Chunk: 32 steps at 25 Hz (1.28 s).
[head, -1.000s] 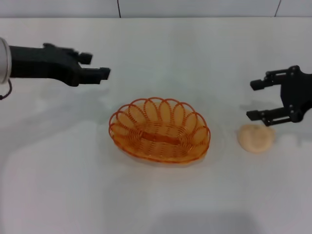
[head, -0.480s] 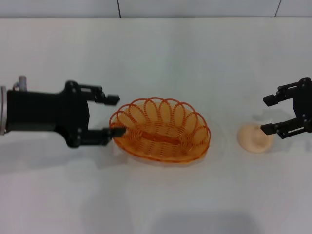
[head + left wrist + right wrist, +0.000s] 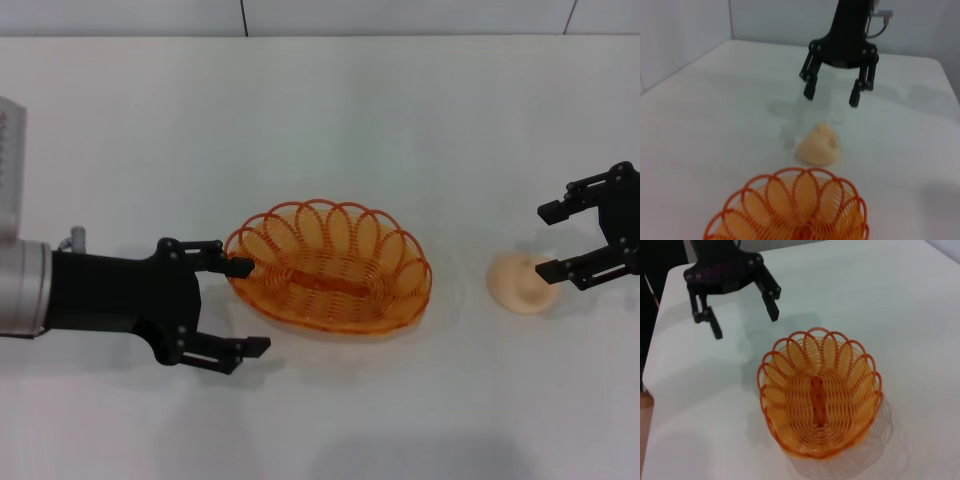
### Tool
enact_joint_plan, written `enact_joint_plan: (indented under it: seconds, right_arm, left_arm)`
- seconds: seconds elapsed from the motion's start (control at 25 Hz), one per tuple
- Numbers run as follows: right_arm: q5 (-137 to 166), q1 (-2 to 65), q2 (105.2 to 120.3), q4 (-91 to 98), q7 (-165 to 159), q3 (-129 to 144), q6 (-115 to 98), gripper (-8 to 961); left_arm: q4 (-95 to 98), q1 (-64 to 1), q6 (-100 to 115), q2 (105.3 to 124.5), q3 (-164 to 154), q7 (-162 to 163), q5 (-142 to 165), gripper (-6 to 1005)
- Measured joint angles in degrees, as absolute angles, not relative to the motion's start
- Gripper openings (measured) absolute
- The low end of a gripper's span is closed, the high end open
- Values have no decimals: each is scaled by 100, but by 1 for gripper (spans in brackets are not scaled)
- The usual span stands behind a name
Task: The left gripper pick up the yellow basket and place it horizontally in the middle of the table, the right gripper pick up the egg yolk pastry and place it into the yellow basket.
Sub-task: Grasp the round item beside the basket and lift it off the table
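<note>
The yellow basket (image 3: pixel 330 265) sits upright and lengthwise in the middle of the white table (image 3: pixel 330 110). My left gripper (image 3: pixel 248 307) is open at the basket's left end. Its far finger is at the rim and its near finger is on the front side, clear of the rim. The egg yolk pastry (image 3: pixel 520 283) lies on the table to the right. My right gripper (image 3: pixel 545 242) is open just right of the pastry and above it, with its near finger close to the pastry's top. The left wrist view shows the pastry (image 3: pixel 819 146), the right gripper (image 3: pixel 832 97) and the basket (image 3: pixel 795 210). The right wrist view shows the basket (image 3: pixel 820 400) and the left gripper (image 3: pixel 746 324).
A wall (image 3: pixel 400 15) runs along the table's far edge. Bare tabletop lies in front of the basket and between the basket and the pastry.
My left gripper has come from the far left down to the basket's left end and now sits nearer the front with wider jaws. My right gripper shifted right and down toward the pastry.
</note>
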<state>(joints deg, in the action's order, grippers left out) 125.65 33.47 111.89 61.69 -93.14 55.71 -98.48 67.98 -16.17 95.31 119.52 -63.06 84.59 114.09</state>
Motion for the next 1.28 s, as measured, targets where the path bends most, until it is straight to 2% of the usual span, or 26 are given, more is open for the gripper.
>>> enact_joint_plan:
  seconds: [0.04,0.28,0.36,0.84,1.28]
  right_arm:
    - [12576,3351,11189,6166,-9336,5572,-9841,687]
    - [12843,3417,11183,6160,-9537,5572,-9832,686]
    - [13102,3516,11207,6155,-9606,5572,-9843,685]
    - [14035,3878,11435,6078,-9958,5909,-9452,683]
    - [14161,4068,11504,5717,-10071,6308,-9106,680]
  left_arm:
    - [6783,-1581,9460,11956,-6371,8447,11407,662]
    - [6840,-1352,8744,11962,-7074,8357,11345,861]
    - [6856,-1324,8681,11960,-7218,8350,11272,885]
    - [7373,-1023,8645,11962,-7711,8264,11123,884]
    - [7354,-1055,8442,11948,-7843,8261,11176,883]
